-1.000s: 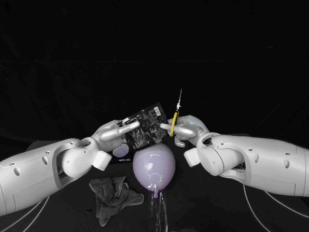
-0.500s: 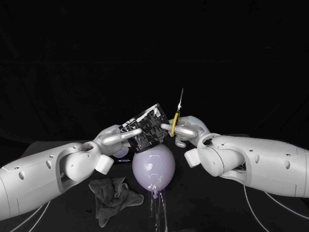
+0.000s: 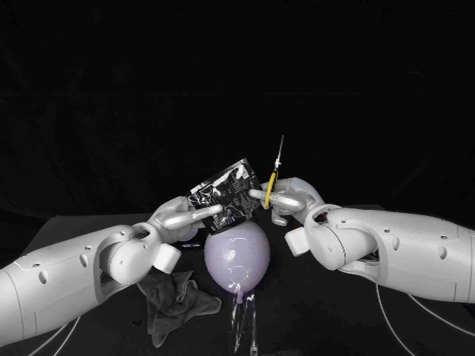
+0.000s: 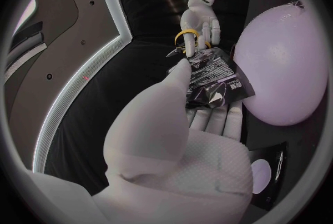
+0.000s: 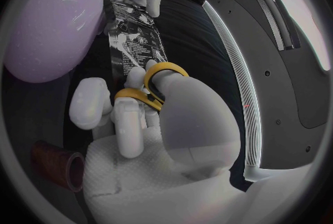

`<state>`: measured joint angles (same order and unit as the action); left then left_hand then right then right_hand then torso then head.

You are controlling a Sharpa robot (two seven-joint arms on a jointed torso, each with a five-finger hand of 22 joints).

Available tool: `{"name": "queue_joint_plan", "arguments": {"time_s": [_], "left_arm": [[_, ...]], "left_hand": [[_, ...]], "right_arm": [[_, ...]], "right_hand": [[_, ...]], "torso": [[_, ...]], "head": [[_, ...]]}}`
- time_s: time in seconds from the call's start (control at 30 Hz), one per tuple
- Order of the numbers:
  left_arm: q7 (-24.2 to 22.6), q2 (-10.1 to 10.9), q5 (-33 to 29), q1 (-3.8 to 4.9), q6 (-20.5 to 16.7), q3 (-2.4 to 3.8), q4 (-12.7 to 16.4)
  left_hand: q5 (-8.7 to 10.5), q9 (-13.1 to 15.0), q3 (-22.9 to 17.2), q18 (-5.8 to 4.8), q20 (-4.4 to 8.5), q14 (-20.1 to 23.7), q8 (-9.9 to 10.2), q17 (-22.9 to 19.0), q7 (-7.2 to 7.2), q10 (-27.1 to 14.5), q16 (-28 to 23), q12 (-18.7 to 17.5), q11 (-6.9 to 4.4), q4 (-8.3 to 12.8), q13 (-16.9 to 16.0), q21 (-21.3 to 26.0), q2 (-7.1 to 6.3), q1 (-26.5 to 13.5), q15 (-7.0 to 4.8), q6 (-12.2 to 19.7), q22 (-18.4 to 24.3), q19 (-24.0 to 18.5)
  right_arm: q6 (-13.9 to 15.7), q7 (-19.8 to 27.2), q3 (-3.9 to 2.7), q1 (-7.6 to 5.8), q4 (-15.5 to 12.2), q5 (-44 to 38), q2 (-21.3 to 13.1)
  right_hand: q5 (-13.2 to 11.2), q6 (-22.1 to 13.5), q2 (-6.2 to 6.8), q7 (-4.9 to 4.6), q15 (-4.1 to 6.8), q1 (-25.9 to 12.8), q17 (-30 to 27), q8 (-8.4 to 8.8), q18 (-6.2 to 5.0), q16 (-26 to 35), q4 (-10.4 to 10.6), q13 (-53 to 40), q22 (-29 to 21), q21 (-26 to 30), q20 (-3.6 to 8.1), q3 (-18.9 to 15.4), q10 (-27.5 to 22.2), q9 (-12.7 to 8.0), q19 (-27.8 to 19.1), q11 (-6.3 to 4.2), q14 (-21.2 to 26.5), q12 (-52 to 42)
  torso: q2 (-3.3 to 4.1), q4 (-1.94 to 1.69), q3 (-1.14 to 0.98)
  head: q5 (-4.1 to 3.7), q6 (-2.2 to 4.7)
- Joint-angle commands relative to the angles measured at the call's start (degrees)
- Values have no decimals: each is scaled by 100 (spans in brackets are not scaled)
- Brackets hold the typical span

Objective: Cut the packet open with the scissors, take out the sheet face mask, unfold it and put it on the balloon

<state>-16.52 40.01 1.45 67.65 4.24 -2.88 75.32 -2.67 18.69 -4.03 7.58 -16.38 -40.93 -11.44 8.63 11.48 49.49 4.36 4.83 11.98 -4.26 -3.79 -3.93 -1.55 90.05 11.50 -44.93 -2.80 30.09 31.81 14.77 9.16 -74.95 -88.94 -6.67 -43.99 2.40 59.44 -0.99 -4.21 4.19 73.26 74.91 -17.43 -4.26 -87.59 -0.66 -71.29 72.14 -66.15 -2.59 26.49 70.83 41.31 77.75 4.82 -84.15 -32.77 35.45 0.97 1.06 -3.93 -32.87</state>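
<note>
Early yet, I judge: the one packet (image 3: 225, 194) looks uncut, held up by the left robot hand (image 3: 184, 215) close by the single balloon (image 3: 235, 256). The right robot hand (image 3: 286, 199) grips the one pair of scissors (image 3: 271, 178), blades upward, at the packet's right edge. Cutting, extraction, unfolding and placing remain. One dark cloth (image 3: 174, 297) lies near-left.

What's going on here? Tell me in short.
The left robot hand holds a dark face mask packet up by the purple balloon. The right robot hand holds yellow-handled scissors right beside the packet's edge, blades pointing up. The packet looks uncut, so the mask is not out yet.
</note>
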Motion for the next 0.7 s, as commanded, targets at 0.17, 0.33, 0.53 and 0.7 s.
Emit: {"name": "queue_joint_plan", "arguments": {"time_s": [0.17,0.33,0.53,0.7], "left_arm": [[-445,-123,113,-119,-421,2,-7],[-635,-196,-49,-156,-628,5,-45],[-706,-281,-143,-169,-824,12,-62],[-705,-358,-167,-172,-922,15,-68]], "left_hand": [[-8,-60,72,62,-17,-282,61,55,111,158,39,2,-45,-17,3,-43,-42,-22,-66,39,-49,303],[-7,-76,90,143,-16,-573,38,110,77,315,116,14,-26,-44,-1,-63,-9,-37,-73,-48,-57,378],[-7,-95,115,184,-14,-599,27,109,52,419,113,7,-18,-68,3,-3,-1,-50,-75,-121,-31,156],[-8,-107,100,211,-22,-672,-2,119,68,527,141,7,-32,-78,3,-36,38,-21,-78,-231,-59,338]], "right_arm": [[-37,60,-8,10,-5,-105,9],[-42,53,-8,23,-7,-116,15],[-41,49,-8,43,-12,-122,35],[-37,48,-8,58,-18,-130,60]], "right_hand": [[40,88,-41,132,44,2,914,-39,-109,-31,-75,-349,8,30,51,111,1641,15,-8,-638,-472,-4371],[40,88,-41,132,44,2,914,-39,-109,-31,-75,-349,8,30,51,111,1641,15,-8,-638,-472,-4371],[40,86,-40,132,44,0,916,-42,-112,-32,-79,-349,0,42,51,115,1641,19,-14,-638,-473,-4371],[40,86,-40,132,44,0,916,-42,-112,-32,-79,-349,0,42,51,115,1641,19,-14,-638,-473,-4371]], "torso": [[3,7,5],[4,5,5],[6,1,4],[-1,5,2]], "head": [[-17,-1],[-18,10],[-39,15],[-51,17]]}}
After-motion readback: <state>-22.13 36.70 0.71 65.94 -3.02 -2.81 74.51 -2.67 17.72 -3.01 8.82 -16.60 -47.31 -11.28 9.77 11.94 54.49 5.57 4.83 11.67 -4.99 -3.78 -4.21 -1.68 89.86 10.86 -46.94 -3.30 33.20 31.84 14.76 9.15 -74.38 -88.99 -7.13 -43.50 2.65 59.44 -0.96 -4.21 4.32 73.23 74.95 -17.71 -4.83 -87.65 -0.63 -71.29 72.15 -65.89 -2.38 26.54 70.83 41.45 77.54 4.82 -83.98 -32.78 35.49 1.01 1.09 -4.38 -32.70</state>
